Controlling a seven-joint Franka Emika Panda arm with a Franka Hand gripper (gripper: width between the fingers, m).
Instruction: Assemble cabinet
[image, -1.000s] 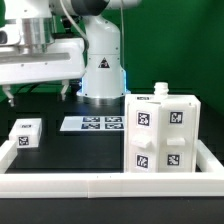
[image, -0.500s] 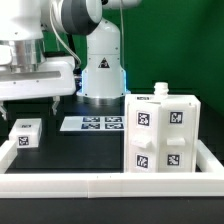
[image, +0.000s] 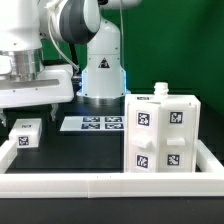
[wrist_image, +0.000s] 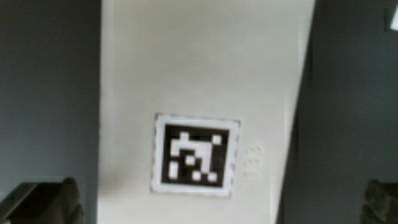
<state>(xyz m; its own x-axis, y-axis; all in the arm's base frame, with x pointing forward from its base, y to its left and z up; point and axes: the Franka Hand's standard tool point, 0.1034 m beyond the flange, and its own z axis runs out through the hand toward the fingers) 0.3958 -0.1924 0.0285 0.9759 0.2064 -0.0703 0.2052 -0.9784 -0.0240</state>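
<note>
The gripper hung low over the loose cabinet piece at the exterior view's left; its fingers stood wide apart and held nothing. In the wrist view the dark tips showed on both sides of the white piece, without touching it.

The main danger, as I judged it, was a descent that was not well centred; one finger could then land on the top face instead of passing beside it, and the piece would be pushed or tipped toward the border rail. A second danger was slipping; the surface looked smooth and hard, so a grip on too little of the side walls could let the piece turn when lifted. A piece carried too low could also knock the cabinet body.

The cabinet body stood at the exterior view's right, inside the rails and well apart from the loose piece; it was a blocky white form with flat panels, clean edges and square black-and-white tags on its faces. The loose piece appeared in the wrist view as a long, flat, white strip with one tag on it. The marker board lay between the two on the dark table; it looked thin like a sheet.
</note>
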